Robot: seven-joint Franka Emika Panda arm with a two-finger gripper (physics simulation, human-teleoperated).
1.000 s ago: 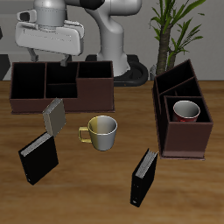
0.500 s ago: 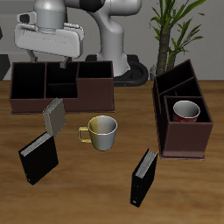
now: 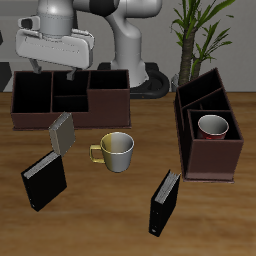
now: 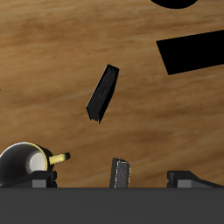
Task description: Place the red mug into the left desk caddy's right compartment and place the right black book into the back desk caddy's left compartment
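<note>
Where the exterior view looks down on the table [image 3: 130,215], we see the red mug [image 3: 212,126] inside the right desk caddy [image 3: 208,138], in its compartment nearest the front edge. The right black book [image 3: 44,181] stands near that edge, well apart from the back desk caddy [image 3: 70,98], above which the pincer [image 3: 60,72] hangs empty, spread. In the wrist view we see a black book [image 4: 102,93], the grey book [image 4: 121,173] and the yellow-green mug [image 4: 24,164].
</note>
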